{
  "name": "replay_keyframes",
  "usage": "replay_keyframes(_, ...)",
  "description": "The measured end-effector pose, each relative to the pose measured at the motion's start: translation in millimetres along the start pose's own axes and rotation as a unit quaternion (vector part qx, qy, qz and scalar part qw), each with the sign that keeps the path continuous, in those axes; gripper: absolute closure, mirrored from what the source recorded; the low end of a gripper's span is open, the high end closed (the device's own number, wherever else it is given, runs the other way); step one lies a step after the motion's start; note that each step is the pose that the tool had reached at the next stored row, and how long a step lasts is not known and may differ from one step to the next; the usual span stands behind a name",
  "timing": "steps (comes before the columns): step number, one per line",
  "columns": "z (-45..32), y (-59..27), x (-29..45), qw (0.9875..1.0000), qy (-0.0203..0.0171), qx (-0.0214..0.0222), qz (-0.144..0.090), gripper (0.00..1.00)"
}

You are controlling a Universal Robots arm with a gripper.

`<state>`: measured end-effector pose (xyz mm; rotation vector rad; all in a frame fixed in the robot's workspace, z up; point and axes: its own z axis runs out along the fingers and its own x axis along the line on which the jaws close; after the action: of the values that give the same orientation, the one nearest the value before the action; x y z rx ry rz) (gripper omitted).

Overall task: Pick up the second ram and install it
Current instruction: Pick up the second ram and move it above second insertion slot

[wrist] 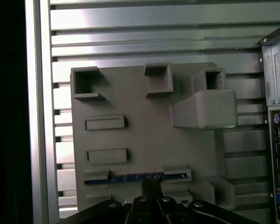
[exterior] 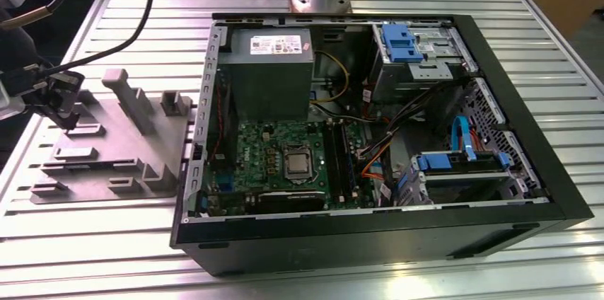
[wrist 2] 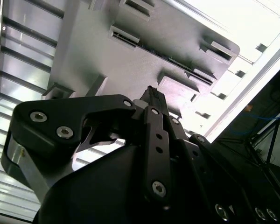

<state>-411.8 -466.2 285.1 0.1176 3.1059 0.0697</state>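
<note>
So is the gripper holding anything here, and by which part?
No, nothing. The gripper is at the middle of the second ram, and the stick lies in its slot on the gray fixture.

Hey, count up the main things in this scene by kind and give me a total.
open computer case: 1
grey holder tray: 1
ram stick in the tray: 1
end effector: 1
slatted metal table: 1
Total: 5
</note>
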Motion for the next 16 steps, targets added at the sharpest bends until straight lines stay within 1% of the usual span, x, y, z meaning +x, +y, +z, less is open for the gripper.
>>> replay_keyframes(2,0.1,0.0,0.0,1.0,0.0,-0.0001,0.0,0.9)
replay_keyframes(4,0.5,0.0,0.1,1.0,0.0004,-0.0003,-0.006,0.9)
replay_keyframes(6,1.3,0.0,0.0,0.9997,0.0011,-0.0008,-0.024,0.9)
replay_keyframes(8,2.1,-0.1,0.1,0.9991,0.0019,-0.0014,-0.042,0.9)
replay_keyframes(10,3.1,-0.1,0.1,0.9982,0.0027,-0.002,-0.06,0.9)
replay_keyframes(12,4.1,-0.2,0.1,0.9969,0.0036,-0.0025,-0.078,0.9)
replay_keyframes(15,5.6,-0.3,0.2,0.9944,0.0049,-0.0033,-0.105,0.9)
replay_keyframes(16,6.2,-0.3,0.2,0.9934,0.0053,-0.0036,-0.115,0.9)
